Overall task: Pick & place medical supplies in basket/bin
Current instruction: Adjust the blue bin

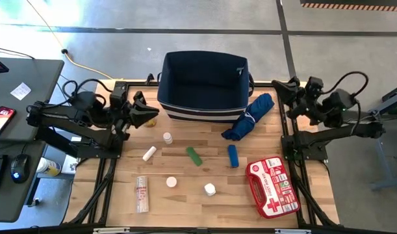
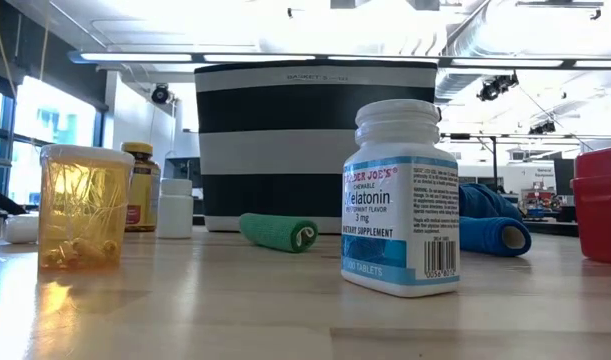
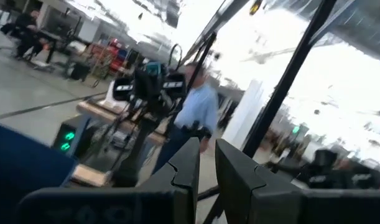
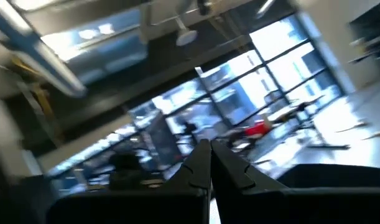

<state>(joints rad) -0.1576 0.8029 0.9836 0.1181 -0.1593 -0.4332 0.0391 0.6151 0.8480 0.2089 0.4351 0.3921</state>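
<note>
Nearest the low camera stands a white plastic melatonin bottle with a blue label [image 2: 400,195], upright on the wooden tabletop [image 1: 185,195]. Beside it sit a translucent amber container [image 2: 83,205], a green rolled wrap [image 2: 277,231] and a blue rolled wrap [image 2: 495,235], all loose and spread apart, probably so each can be picked up singly. A red-and-white first aid pouch with crosses [image 1: 271,186] lies flat near the right front corner. The large navy-blue fabric bin with a white stripe [image 1: 204,84] stands at the far edge, mouth up, between the 2 arms. A royal-blue fabric bundle [image 1: 250,117] leans against it. The left end effector [image 1: 146,114] hangs beside the bin, fingers slightly parted, grasping nothing. The right end effector [image 1: 286,88] moves clenched, empty.
</note>
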